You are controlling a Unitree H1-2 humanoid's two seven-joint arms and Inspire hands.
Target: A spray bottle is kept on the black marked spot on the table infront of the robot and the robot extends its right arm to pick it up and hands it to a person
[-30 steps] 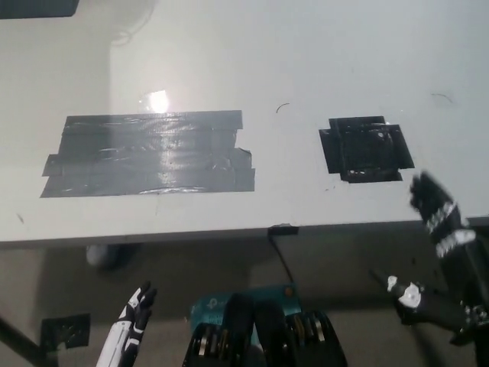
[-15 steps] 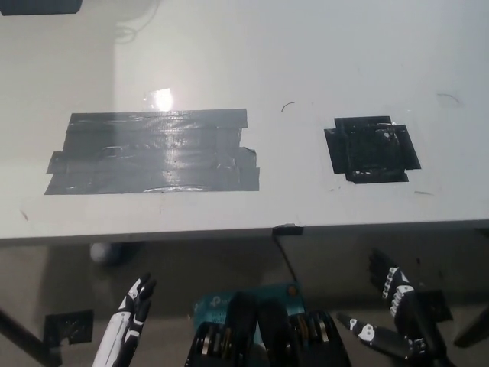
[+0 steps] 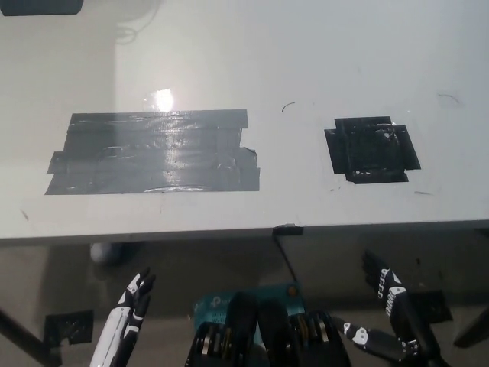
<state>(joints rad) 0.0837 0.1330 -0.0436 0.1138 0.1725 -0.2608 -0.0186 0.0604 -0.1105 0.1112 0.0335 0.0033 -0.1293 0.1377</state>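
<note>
White table (image 3: 321, 46) carrying a small black marked spot (image 3: 372, 149) and a broader grey tape patch (image 3: 153, 151), no spray bottle in view; both hands, white left (image 3: 126, 317) and black right (image 3: 393, 313), hang empty below its edge, fingers spread.

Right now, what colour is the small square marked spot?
Black, glossy tape patch; head view.

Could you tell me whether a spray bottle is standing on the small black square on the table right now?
No, the black square is bare, with no bottle on it or anywhere on the table, and the right hand sits below the table edge.
</note>
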